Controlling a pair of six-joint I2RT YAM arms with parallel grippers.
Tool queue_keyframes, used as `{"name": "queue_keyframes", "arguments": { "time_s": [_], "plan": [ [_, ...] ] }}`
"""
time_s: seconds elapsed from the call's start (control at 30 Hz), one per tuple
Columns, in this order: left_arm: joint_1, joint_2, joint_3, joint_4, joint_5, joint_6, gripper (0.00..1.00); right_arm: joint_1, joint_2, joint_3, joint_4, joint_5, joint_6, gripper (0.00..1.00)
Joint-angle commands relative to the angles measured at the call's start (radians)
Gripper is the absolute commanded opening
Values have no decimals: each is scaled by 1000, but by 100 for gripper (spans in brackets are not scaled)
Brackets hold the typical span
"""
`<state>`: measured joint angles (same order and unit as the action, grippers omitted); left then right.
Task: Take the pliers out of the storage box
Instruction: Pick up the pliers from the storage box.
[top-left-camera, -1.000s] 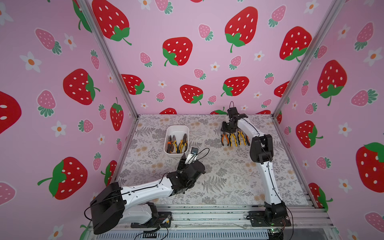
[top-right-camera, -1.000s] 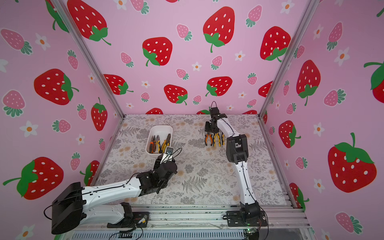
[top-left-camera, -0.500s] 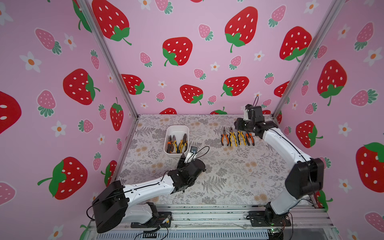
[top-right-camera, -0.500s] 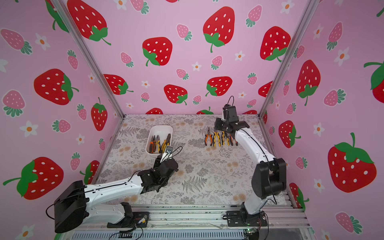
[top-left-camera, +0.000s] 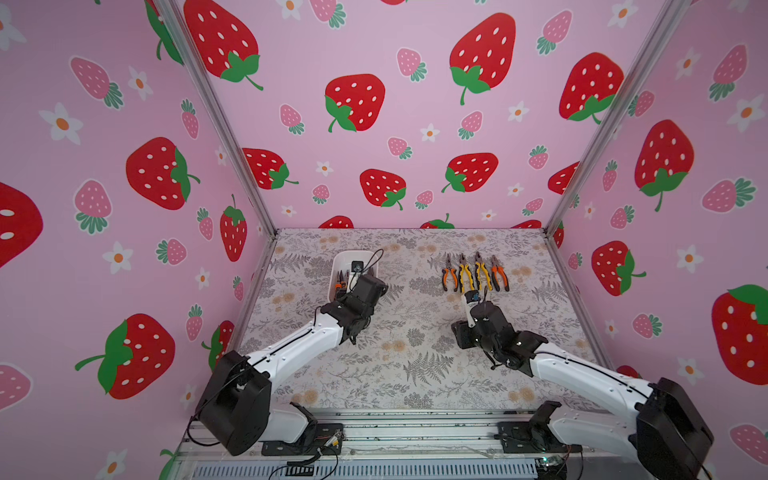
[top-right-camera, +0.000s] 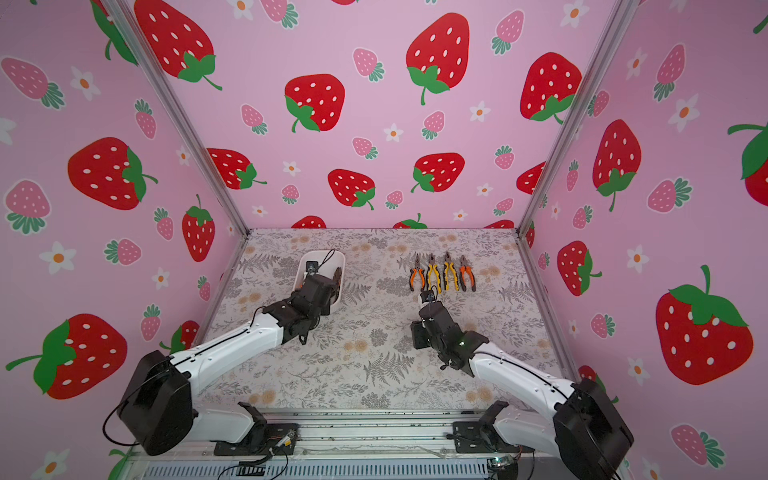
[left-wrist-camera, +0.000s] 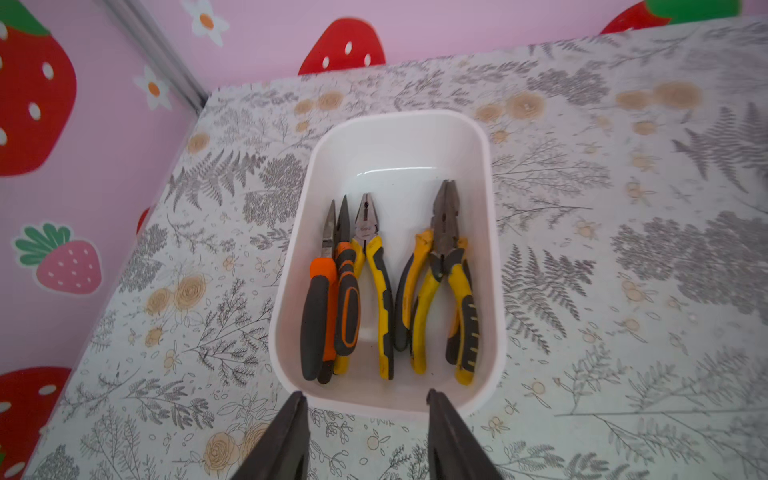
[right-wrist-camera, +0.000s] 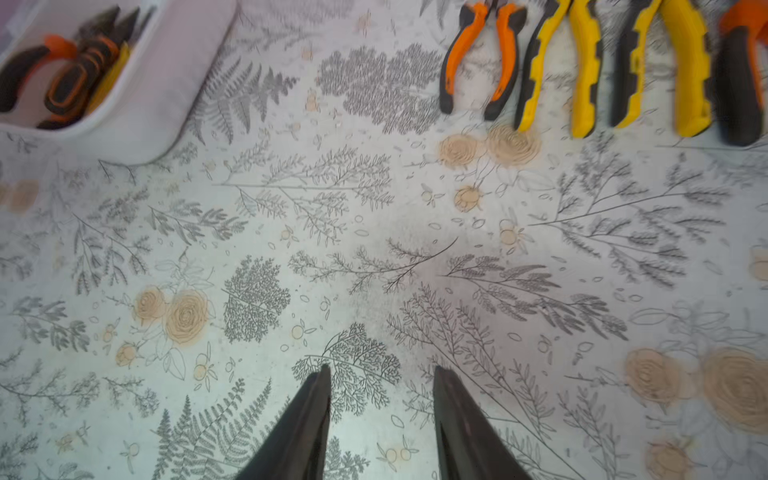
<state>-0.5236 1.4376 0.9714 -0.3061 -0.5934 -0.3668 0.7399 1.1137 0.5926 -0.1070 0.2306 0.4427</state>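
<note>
On the left of the floral-patterned bench (top-left-camera: 415, 374), towards the back, sits the white storage box (left-wrist-camera: 399, 141). Inside it lie pliers (left-wrist-camera: 384, 299) side by side, orange-and-black ones on the left and yellow-and-black ones on the right, noses pointing away from the arm. The left gripper (left-wrist-camera: 365, 399) is poised at the box's near end, jaws spread and empty. Further right, the right gripper (right-wrist-camera: 382, 372) hangs over bare bench, also spread and empty. Just beyond it, four pliers (top-left-camera: 462, 268) lie in a neat row: orange, yellow, yellow, orange.
</note>
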Motion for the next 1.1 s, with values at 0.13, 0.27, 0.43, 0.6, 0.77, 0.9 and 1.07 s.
{"name": "queue_keyframes", "arguments": {
  "time_s": [0.13, 0.27, 0.43, 0.6, 0.77, 0.9, 1.07],
  "plan": [
    [156, 251, 219, -295, 178, -46, 40, 9, 6, 16, 85, 63, 3, 46],
    [181, 370, 298, -358, 174, -42, 34, 11, 62, 51, 70, 50, 2, 46],
    [195, 404, 303, -347, 167, -55, 33, 11, 52, 47, 71, 56, 0, 46],
    [204, 408, 310, -340, 167, -54, 18, 11, 40, 39, 78, 56, -1, 46],
    [204, 389, 311, -334, 167, -54, 0, 12, 66, 54, 73, 49, -4, 46],
    [201, 321, 293, -313, 175, -42, 0, 13, 78, 62, 69, 47, -6, 45],
    [189, 189, 275, -284, 170, -25, 0, 12, 94, 72, 66, 44, -7, 45]
  ]
}}
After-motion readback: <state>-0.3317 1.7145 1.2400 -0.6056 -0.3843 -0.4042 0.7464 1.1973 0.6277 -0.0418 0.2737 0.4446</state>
